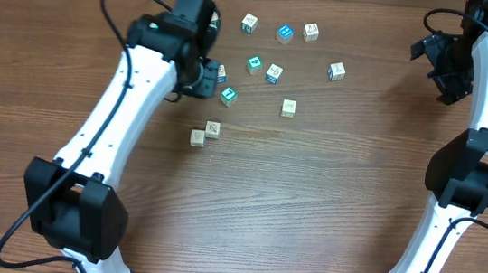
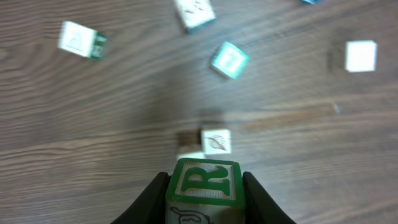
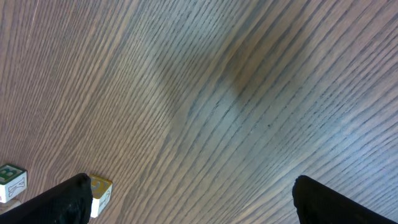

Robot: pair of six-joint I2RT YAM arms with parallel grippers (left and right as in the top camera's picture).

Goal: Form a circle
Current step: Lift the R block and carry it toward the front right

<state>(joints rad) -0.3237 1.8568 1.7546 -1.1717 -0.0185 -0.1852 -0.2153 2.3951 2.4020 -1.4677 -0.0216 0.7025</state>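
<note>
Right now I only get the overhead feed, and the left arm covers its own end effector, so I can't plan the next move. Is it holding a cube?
Observer: Yes. The left end effector is closed on a green-faced R cube, clamped from both sides.
Operator: And is the right one carrying anything?
Observer: No. The right end effector is wide open with nothing in it, only bare table beneath.
</note>
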